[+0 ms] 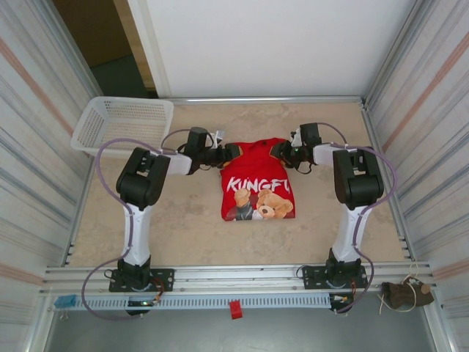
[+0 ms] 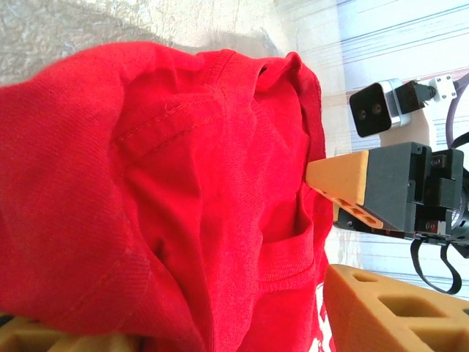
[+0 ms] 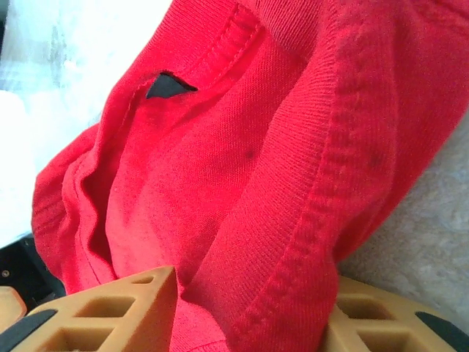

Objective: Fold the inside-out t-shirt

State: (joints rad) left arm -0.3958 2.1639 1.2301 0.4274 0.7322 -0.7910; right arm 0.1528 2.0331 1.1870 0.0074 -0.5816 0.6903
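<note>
On beige worktop (image 1: 183, 220), bright red soft fabric t-shirt (image 1: 258, 176) lay long axis near-to-far; left fingers (image 2: 388, 312), right fingers (image 3: 110, 308) each were closing on one far corner.

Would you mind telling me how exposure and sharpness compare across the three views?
Top external: evenly lit and sharp, with the print on the t-shirt easy to read. Left wrist: the upper right is washed out, and the nearest red cloth at the left looks slightly soft. Right wrist: the upper left is blown out to white, yet the fabric weave in the middle is crisp.

one t-shirt (image 1: 257, 183), one basket (image 1: 124, 121), two grippers (image 1: 233, 152) (image 1: 278, 150)
</note>
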